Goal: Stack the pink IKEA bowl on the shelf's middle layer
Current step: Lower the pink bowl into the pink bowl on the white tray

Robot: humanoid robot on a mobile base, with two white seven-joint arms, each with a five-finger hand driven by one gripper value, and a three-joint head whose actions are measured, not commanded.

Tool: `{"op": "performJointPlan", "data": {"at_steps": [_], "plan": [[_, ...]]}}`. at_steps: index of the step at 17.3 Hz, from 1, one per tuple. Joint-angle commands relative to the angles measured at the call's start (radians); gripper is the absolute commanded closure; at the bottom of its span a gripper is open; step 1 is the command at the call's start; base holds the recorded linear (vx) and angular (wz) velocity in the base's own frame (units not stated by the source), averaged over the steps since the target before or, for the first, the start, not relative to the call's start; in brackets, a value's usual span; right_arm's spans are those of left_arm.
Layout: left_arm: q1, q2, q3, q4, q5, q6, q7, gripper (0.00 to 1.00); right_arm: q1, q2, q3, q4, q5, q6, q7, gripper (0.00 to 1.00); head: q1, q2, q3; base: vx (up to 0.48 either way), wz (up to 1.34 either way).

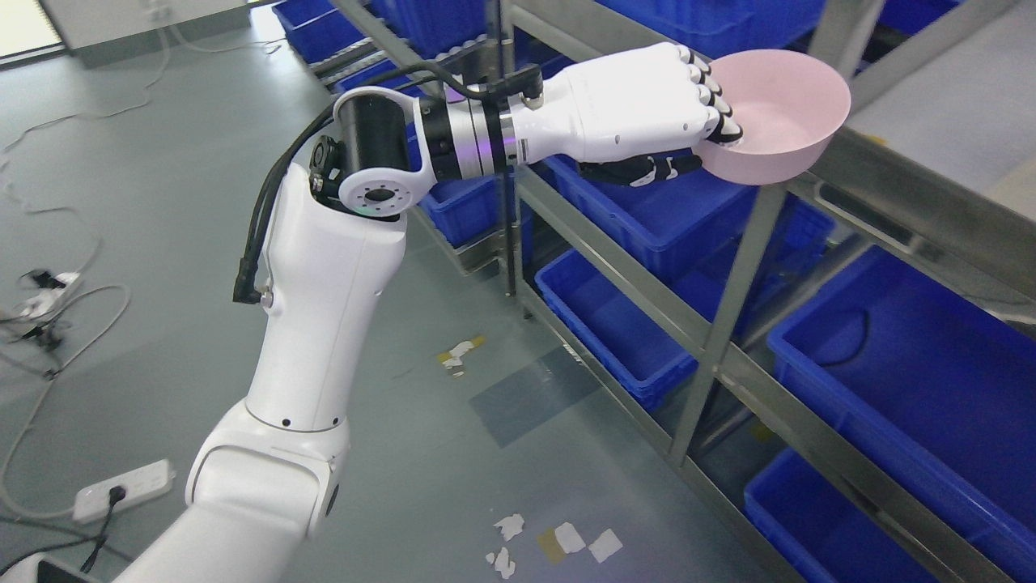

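Observation:
A pink bowl hangs upright at the front rail of a metal shelf, near the top right of the head view. My left hand grips its near rim, four fingers curled over the edge into the bowl and the thumb pressed under it. The left arm reaches up from the bottom left, elbow bent, forearm stretched toward the shelf. The bowl's underside is at the rail's level, and I cannot tell whether it touches. No other bowl shows on the shelf.
Blue plastic bins fill the shelf's lower layers and more stand at the back. A slanted metal post runs under the bowl. Cables and a power strip lie on the grey floor at left, with paper scraps nearby.

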Motion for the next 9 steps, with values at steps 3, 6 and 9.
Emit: {"op": "performJointPlan", "data": {"at_steps": [3, 6, 9], "plan": [[-0.11, 0.018, 0.107, 0.159, -0.111, 0.0, -0.014, 0.96, 0.023, -0.017, 0.0, -0.017, 0.0, 0.0, 0.0, 0.0, 0.0, 0.0, 0.0, 0.036, -0.91], [-0.11, 0.018, 0.104, 0.244, -0.132, 0.0, -0.008, 0.96, 0.023, -0.017, 0.0, -0.017, 0.0, 0.0, 0.0, 0.0, 0.0, 0.0, 0.0, 0.026, -0.94], [-0.139, 0.018, 0.103, 0.314, -0.197, 0.0, 0.0, 0.96, 0.023, -0.017, 0.0, -0.017, 0.0, 0.0, 0.0, 0.0, 0.0, 0.0, 0.0, 0.057, -0.93]]}}
